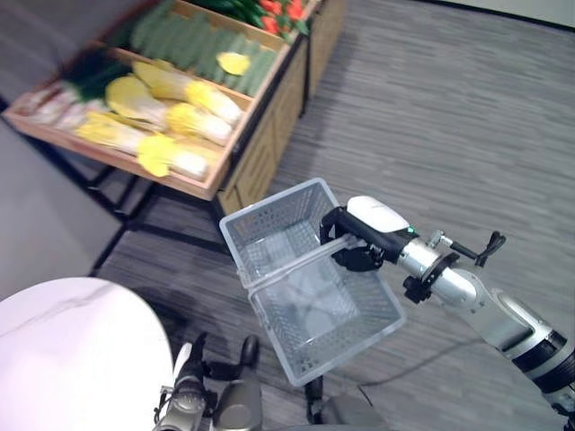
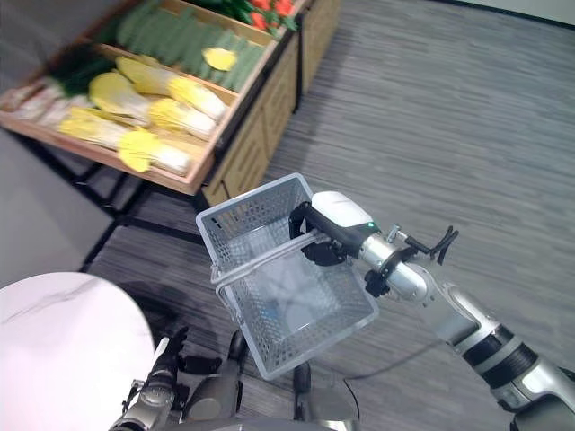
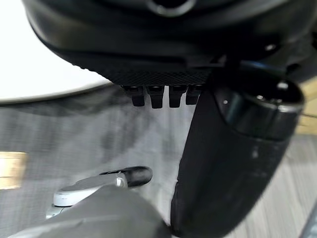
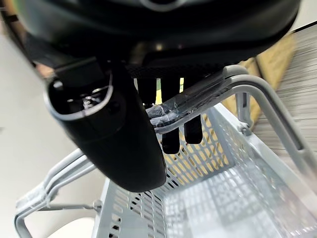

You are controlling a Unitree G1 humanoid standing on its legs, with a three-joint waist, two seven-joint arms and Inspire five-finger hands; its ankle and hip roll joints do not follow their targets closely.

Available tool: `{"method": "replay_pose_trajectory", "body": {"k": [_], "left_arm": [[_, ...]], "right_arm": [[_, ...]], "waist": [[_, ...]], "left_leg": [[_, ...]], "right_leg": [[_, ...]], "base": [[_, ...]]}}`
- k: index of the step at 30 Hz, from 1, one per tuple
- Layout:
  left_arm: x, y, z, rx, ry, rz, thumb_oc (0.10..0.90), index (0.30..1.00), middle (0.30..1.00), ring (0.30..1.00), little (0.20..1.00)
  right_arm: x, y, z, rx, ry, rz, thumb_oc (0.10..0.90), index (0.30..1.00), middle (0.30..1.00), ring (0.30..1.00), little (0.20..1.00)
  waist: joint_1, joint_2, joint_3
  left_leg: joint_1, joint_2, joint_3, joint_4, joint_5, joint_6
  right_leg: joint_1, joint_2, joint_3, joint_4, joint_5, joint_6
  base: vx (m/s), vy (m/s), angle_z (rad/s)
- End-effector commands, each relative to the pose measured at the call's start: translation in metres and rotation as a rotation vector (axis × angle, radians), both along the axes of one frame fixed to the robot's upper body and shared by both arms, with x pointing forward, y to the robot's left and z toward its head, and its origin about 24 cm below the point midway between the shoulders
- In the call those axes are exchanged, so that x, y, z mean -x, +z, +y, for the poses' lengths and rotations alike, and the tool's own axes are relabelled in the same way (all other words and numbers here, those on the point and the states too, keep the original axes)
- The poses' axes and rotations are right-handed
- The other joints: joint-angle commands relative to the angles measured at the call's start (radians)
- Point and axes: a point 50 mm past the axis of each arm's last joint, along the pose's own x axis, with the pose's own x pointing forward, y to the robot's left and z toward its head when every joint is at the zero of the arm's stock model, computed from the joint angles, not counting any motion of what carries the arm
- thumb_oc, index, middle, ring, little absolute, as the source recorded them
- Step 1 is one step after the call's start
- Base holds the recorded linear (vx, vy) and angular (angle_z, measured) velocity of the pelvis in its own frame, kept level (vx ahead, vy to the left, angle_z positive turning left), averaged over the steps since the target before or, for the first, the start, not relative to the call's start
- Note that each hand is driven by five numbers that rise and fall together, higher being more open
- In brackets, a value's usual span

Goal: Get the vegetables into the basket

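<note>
A grey mesh basket [image 1: 269,203] hangs empty in the air over the floor, tilted. My right hand [image 1: 367,235] is shut on its handle [image 4: 247,82], with the fingers curled over the bar and the thumb [image 4: 114,134] beneath. The vegetables lie in a sloping wooden display [image 1: 260,135] at the upper left: yellow-green cabbages [image 1: 171,112], green cucumbers [image 1: 193,40] behind them, and red peppers [image 1: 283,13] at the far end. My left hand [image 1: 184,386] hangs low beside a round table, open and holding nothing.
A white round table [image 1: 72,350] stands at the lower left. Dark metal legs [image 1: 135,202] carry the display's near end. Grey striped floor [image 1: 431,108] spreads out to the right.
</note>
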Motion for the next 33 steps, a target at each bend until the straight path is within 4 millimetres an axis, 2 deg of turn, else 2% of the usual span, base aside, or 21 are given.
{"method": "replay_pose_trajectory", "body": {"k": [1,2,6,8,9,10,11,12,13,14,16,17,22,23,28,29,31,32,33], "left_arm": [[0.019,-0.006,0.007,-0.064,-0.009,0.059,0.900,1.000,1.000,1.000,1.000],[0.016,-0.005,0.009,-0.066,-0.007,0.054,0.900,1.000,1.000,1.000,1.000],[0.018,-0.006,0.011,-0.052,0.017,0.066,0.900,1.000,1.000,1.000,1.000],[0.021,-0.008,0.013,-0.044,0.030,0.081,0.900,1.000,1.000,1.000,1.000],[0.021,-0.008,0.013,-0.044,0.030,0.081,0.900,1.000,1.000,1.000,1.000],[0.023,-0.008,0.014,-0.040,0.035,0.083,0.900,1.000,1.000,1.000,1.000],[0.024,-0.008,0.014,-0.033,0.031,0.085,0.900,1.000,1.000,1.000,1.000],[0.027,-0.009,0.014,-0.026,0.022,0.091,0.900,1.000,1.000,1.000,1.000],[0.028,-0.010,0.013,-0.020,0.017,0.099,0.900,1.000,1.000,1.000,1.000],[0.028,-0.010,0.013,-0.020,0.016,0.099,0.900,1.000,1.000,1.000,1.000],[0.033,-0.012,0.012,-0.009,0.012,0.116,0.900,1.000,1.000,1.000,1.000],[0.033,-0.012,0.012,-0.009,0.011,0.117,0.900,1.000,1.000,1.000,1.000],[0.044,-0.018,0.006,0.057,0.005,0.156,0.900,1.000,1.000,1.000,1.000],[0.045,-0.018,0.005,0.075,0.002,0.160,0.900,1.000,1.000,1.000,1.000],[0.045,-0.022,-0.010,0.164,-0.048,0.183,0.900,1.000,1.000,1.000,1.000],[0.046,-0.022,-0.013,0.170,-0.053,0.186,0.900,1.000,1.000,1.000,1.000],[0.049,-0.024,-0.015,0.177,-0.041,0.193,0.900,1.000,1.000,1.000,1.000],[0.054,-0.026,-0.018,0.188,-0.030,0.207,0.900,1.000,1.000,1.000,1.000],[0.056,-0.027,-0.020,0.192,-0.030,0.214,0.900,1.000,1.000,1.000,1.000]], "right_arm": [[0.007,0.086,0.029,-0.292,0.185,-0.360,0.400,0.300,0.300,0.300,0.300],[0.005,0.080,0.028,-0.311,0.168,-0.332,0.400,0.300,0.300,0.300,0.300],[-0.003,0.071,0.023,-0.324,0.116,-0.304,0.400,0.300,0.300,0.300,0.300],[-0.009,0.060,0.015,-0.324,0.053,-0.281,0.400,0.300,0.300,0.300,0.300],[-0.009,0.060,0.015,-0.324,0.053,-0.281,0.400,0.300,0.300,0.300,0.300],[-0.010,0.059,0.012,-0.325,0.033,-0.286,0.400,0.300,0.300,0.300,0.300],[-0.014,0.053,0.001,-0.309,-0.030,-0.292,0.400,0.300,0.300,0.300,0.300],[-0.014,0.045,-0.016,-0.290,-0.115,-0.289,0.400,0.300,0.300,0.300,0.300],[-0.013,0.040,-0.026,-0.280,-0.160,-0.280,0.400,0.300,0.300,0.300,0.300],[-0.013,0.040,-0.026,-0.280,-0.162,-0.279,0.400,0.300,0.300,0.300,0.300],[-0.008,0.030,-0.054,-0.234,-0.284,-0.272,0.400,0.300,0.300,0.300,0.300],[-0.008,0.030,-0.055,-0.234,-0.286,-0.271,0.400,0.300,0.300,0.300,0.300],[0.007,0.006,-0.104,-0.217,-0.518,-0.218,0.400,0.300,0.300,0.300,0.300],[0.010,0.006,-0.106,-0.212,-0.531,-0.217,0.400,0.300,0.300,0.300,0.300],[0.025,-0.035,-0.150,-0.200,-0.770,-0.115,0.400,0.300,0.300,0.300,0.300],[0.033,-0.053,-0.163,-0.191,-0.852,-0.077,0.400,0.300,0.300,0.300,0.300],[0.045,-0.078,-0.176,-0.168,-0.945,-0.025,0.400,0.300,0.300,0.300,0.300],[0.058,-0.102,-0.183,-0.132,-1.003,0.036,0.400,0.300,0.300,0.300,0.300],[0.063,-0.112,-0.187,-0.118,-1.029,0.068,0.400,0.300,0.300,0.300,0.300]], "waist": [[0.029,-0.041,-0.040],[0.026,-0.048,-0.044],[0.028,-0.053,-0.056],[0.026,-0.056,-0.067],[0.027,-0.057,-0.066],[0.030,-0.058,-0.068],[0.031,-0.059,-0.071],[0.019,-0.058,-0.078],[0.013,-0.056,-0.083],[0.014,-0.056,-0.083],[-0.005,-0.049,-0.098],[-0.003,-0.048,-0.098],[-0.030,-0.029,-0.128],[-0.034,-0.026,-0.130],[-0.065,-0.001,-0.141],[-0.069,0.003,-0.143],[-0.070,0.008,-0.147],[-0.072,0.012,-0.149],[-0.072,0.013,-0.150]], "left_leg": [[0.058,0.009,0.032,-0.016,-0.012,0.031],[0.074,0.014,0.090,-0.025,-0.023,0.042],[0.106,0.016,0.155,-0.051,-0.031,0.056],[0.144,0.025,0.203,-0.080,-0.035,0.064],[0.146,0.025,0.204,-0.082,-0.034,0.064],[0.158,0.030,0.224,-0.091,-0.034,0.063],[0.170,0.034,0.241,-0.103,-0.034,0.062],[0.185,0.031,0.243,-0.118,-0.031,0.061],[0.192,0.028,0.242,-0.123,-0.031,0.061],[0.193,0.028,0.242,-0.124,-0.031,0.061],[0.213,0.027,0.250,-0.146,-0.027,0.055],[0.215,0.027,0.250,-0.147,-0.027,0.055],[0.233,0.038,0.265,-0.165,-0.027,0.044],[0.233,0.038,0.266,-0.165,-0.026,0.042],[0.210,0.045,0.258,-0.165,-0.016,0.027],[0.214,0.046,0.257,-0.165,-0.018,0.028],[0.219,0.049,0.256,-0.165,-0.021,0.027],[0.226,0.051,0.257,-0.165,-0.022,0.025],[0.228,0.051,0.257,-0.165,-0.023,0.025]], "right_leg": [[0.006,-0.158,0.016,0.106,-0.094,0.144],[-0.018,-0.170,0.050,0.100,-0.075,0.158],[-0.043,-0.184,0.073,0.090,-0.044,0.174],[-0.056,-0.188,0.054,0.096,-0.023,0.187],[-0.056,-0.188,0.055,0.097,-0.024,0.187],[-0.060,-0.192,0.030,0.098,-0.014,0.191],[-0.062,-0.197,-0.007,0.098,0.001,0.197],[-0.051,-0.195,-0.007,0.078,0.013,0.200],[-0.045,-0.197,-0.006,0.064,0.019,0.199],[-0.043,-0.197,-0.007,0.063,0.020,0.199],[-0.020,-0.204,-0.013,0.011,0.031,0.198],[-0.019,-0.204,-0.014,0.010,0.031,0.198],[-0.016,-0.202,-0.012,-0.001,0.022,0.201],[-0.015,-0.201,-0.012,-0.001,0.021,0.200],[-0.024,-0.196,-0.016,-0.001,0.015,0.198],[-0.023,-0.195,-0.017,-0.001,0.014,0.198],[-0.020,-0.193,-0.015,-0.001,0.012,0.197],[-0.014,-0.191,-0.015,-0.001,0.010,0.196],[-0.013,-0.190,-0.015,-0.001,0.010,0.196]], "base": [[0.00,0.251,-0.19],[0.01,0.286,-0.20],[0.01,0.146,-0.55],[0.04,0.125,-0.34],[0.01,0.039,-0.30],[0.00,0.018,-0.32],[0.03,0.029,-0.46],[0.05,0.034,-0.46],[0.05,0.030,-0.26],[0.04,0.031,0.04],[0.05,0.030,0.07],[0.04,0.022,-0.03],[0.04,-0.010,-0.08],[0.02,-0.025,-0.11],[-0.01,-0.012,-0.05],[0.00,0.000,0.00],[0.03,-0.008,0.02],[0.04,-0.005,0.00],[0.03,-0.004,0.00]]}}
